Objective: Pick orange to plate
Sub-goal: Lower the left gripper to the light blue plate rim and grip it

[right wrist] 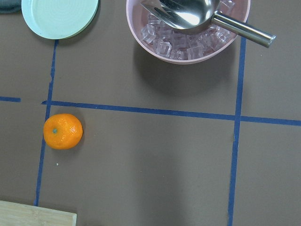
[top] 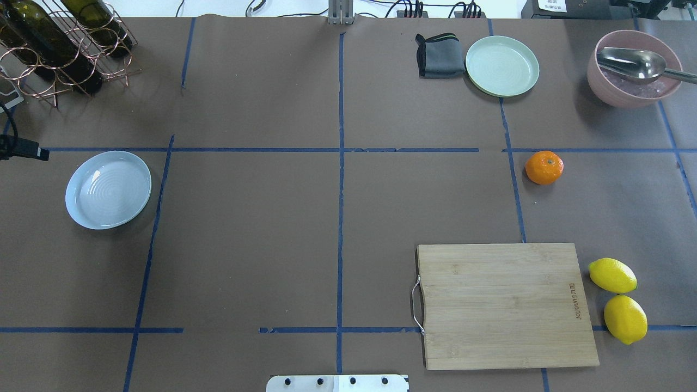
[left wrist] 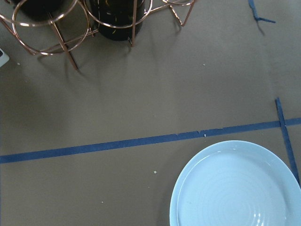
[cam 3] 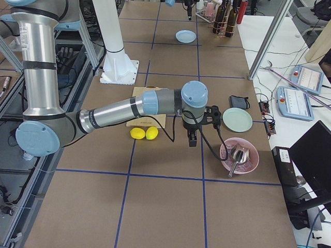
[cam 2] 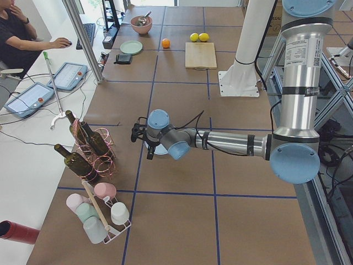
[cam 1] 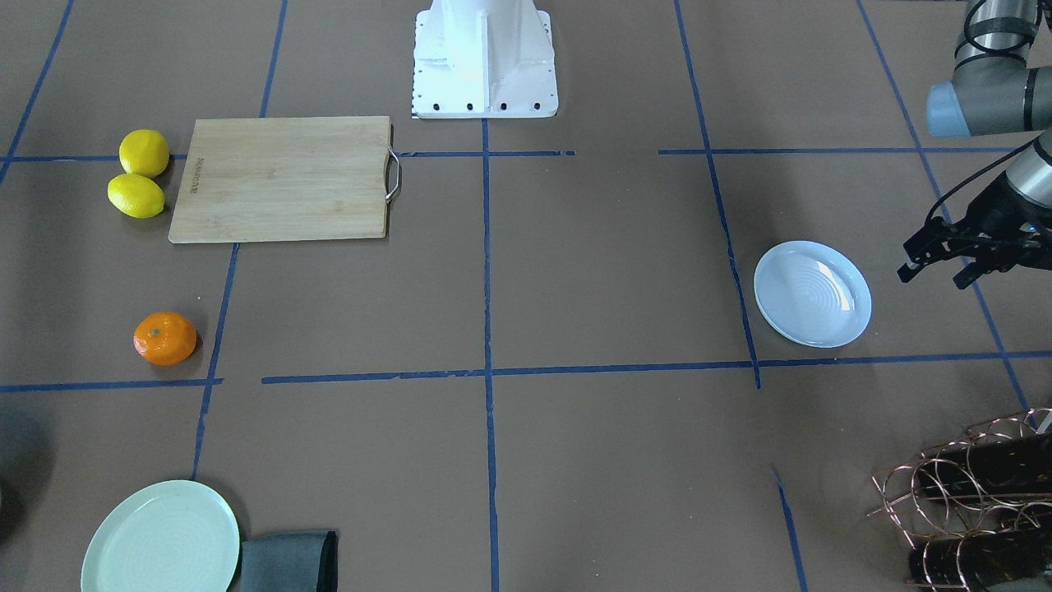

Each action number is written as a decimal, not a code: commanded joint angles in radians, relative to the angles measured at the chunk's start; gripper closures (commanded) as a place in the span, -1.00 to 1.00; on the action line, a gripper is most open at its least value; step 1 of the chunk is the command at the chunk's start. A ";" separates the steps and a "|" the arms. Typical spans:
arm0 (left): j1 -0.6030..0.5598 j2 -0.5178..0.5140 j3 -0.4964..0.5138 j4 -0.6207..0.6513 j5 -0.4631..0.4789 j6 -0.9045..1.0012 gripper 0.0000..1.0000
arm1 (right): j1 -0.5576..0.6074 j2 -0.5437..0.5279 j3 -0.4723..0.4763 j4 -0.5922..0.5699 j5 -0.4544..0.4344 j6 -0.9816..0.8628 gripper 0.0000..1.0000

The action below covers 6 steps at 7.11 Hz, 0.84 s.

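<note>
Exterior front-facing: left gripper (cam 1: 934,275) near plate (cam 1: 812,293)

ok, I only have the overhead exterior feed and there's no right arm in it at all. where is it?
Observer: Exterior right shows it stretched out over the table. The right gripper hangs near the pink bowl. I cannot tell if it is open or shut.
Operator: does its wrist cam see the fruit?
Observer: Yes. The orange sits left of centre in that view, on bare table, with nothing gripping it.
Operator: left gripper is a sliver at my left edge. state?
Observer: The front-facing view shows the left gripper open and empty, beside the plate and apart from it.
</note>
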 commanded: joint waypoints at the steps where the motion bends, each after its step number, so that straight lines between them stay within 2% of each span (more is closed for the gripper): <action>1: 0.081 0.000 0.056 -0.113 0.069 -0.122 -0.92 | 0.000 0.000 0.004 0.000 0.002 0.005 -1.00; 2: 0.117 -0.005 0.056 -0.114 0.113 -0.147 -0.91 | 0.000 0.000 0.004 0.000 0.000 0.006 -1.00; 6: 0.157 -0.023 0.072 -0.113 0.158 -0.168 -0.77 | 0.000 0.000 0.004 0.000 0.002 0.006 -1.00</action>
